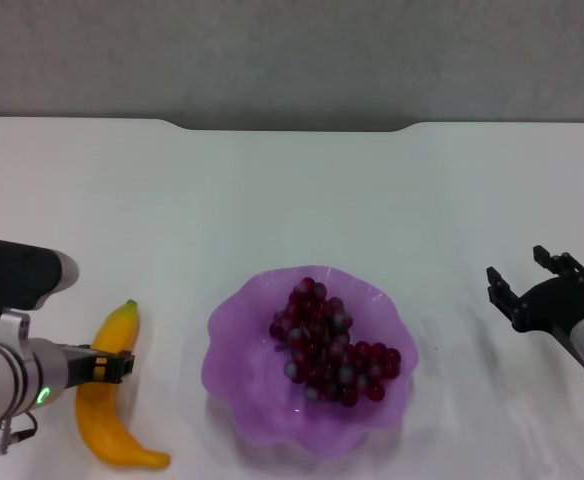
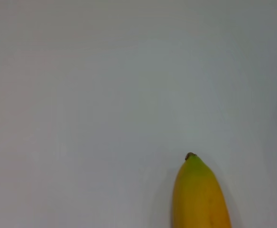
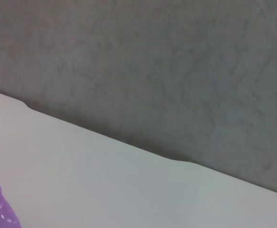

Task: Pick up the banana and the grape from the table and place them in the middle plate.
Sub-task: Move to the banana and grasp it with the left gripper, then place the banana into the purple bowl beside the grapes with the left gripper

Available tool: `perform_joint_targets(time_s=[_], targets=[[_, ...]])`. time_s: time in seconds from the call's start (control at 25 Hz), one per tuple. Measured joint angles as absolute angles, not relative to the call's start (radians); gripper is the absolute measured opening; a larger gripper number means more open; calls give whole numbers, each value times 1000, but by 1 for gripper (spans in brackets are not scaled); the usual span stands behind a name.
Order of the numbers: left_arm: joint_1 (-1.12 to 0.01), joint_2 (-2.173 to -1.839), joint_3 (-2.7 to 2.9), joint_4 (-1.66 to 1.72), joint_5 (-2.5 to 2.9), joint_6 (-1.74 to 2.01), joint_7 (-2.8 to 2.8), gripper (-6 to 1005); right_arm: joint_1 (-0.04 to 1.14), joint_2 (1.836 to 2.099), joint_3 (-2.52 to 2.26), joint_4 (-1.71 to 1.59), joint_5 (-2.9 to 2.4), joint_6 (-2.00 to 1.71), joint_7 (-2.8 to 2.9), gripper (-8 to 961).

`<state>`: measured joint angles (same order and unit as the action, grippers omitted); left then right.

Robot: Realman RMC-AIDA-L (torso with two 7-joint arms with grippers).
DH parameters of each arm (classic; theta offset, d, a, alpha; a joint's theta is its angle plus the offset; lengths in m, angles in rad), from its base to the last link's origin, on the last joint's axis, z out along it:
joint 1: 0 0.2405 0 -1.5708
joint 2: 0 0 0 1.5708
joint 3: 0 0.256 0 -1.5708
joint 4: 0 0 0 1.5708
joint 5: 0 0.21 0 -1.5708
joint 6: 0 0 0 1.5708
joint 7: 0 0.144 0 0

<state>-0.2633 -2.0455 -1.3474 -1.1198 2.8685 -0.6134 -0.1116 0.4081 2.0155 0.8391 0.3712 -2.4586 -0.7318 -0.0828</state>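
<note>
Grape [image 1: 330, 350] bunch, one, in middle plate [image 1: 234, 378]; one banana [image 1: 110, 400] on table [image 1: 292, 200].

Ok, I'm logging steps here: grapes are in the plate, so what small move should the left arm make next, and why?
Probably close the left gripper on the banana and lift. The grape already lies in the middle plate, while the banana lies on the table left of the plate, with the left gripper at its middle. The right gripper sits open, off to the right.
</note>
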Motion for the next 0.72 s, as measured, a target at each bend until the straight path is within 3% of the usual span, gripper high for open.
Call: perform_joint_targets(time_s=[0.32,0.72], targets=[[-261,-2044,-1348,-1139,2864,-617,-112,491,407,2016,839,371,-2460,-730,-83,671],[-121,-2039,-1415,-1488,2838,-789,-99,502,412,2015,839,360,-2458,-723,-83,671]])
